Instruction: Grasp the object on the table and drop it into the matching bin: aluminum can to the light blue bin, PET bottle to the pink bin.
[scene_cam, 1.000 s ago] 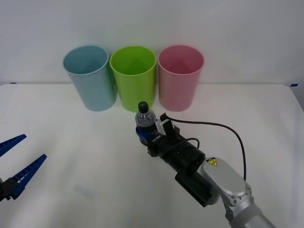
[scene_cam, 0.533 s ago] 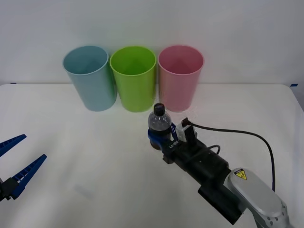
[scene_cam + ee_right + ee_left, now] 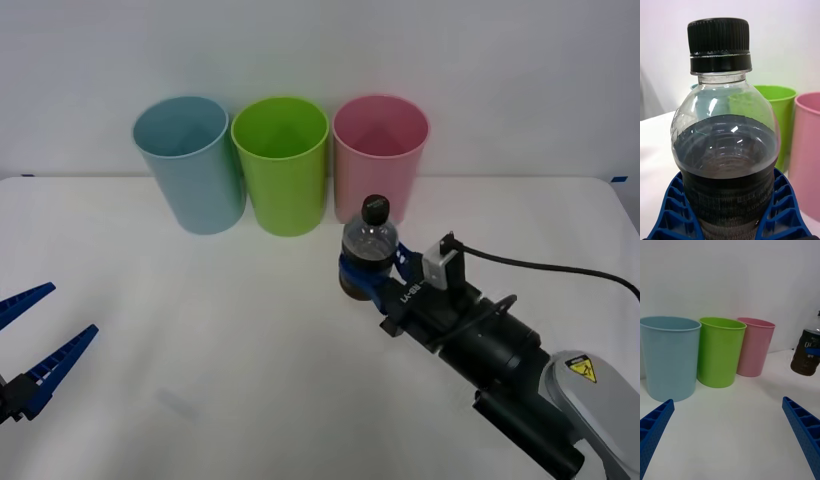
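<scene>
I see the table carrying three bins in a back row: blue bin, green bin, pink bin. My right gripper is clenched around the bottle at its label band, holding it clear of the tabletop just in front of the pink bin. The bottle stands upright, long axis vertical, black cap pointing up. My left gripper sits spread wide at the near left edge.
</scene>
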Motion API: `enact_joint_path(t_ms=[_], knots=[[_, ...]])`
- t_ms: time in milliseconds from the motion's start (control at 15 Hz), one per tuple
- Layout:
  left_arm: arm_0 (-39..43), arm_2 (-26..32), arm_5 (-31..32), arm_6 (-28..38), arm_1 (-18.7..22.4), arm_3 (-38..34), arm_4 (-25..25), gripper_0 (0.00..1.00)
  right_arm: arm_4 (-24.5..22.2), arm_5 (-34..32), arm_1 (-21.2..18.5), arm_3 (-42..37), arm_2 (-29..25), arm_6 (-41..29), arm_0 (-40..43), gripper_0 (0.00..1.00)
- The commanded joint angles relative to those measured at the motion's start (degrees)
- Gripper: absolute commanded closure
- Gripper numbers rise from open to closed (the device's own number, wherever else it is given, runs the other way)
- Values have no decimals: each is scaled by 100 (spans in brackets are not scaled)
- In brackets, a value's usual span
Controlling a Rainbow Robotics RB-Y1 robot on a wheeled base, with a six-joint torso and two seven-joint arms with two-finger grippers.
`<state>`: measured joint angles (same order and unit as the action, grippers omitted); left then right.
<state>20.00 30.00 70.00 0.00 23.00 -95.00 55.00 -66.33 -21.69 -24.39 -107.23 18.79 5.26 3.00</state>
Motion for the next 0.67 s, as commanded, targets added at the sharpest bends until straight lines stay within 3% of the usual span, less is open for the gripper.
enact_joint_path(t_ms=[67,667], knots=[[0,0,0,0,0,0,0,0,-11,-37,-224,-325,-192,-166,-10,100],[0,0,0,0,0,0,0,0,-11,-284,-945,-782,-816,-2108,-625,100]])
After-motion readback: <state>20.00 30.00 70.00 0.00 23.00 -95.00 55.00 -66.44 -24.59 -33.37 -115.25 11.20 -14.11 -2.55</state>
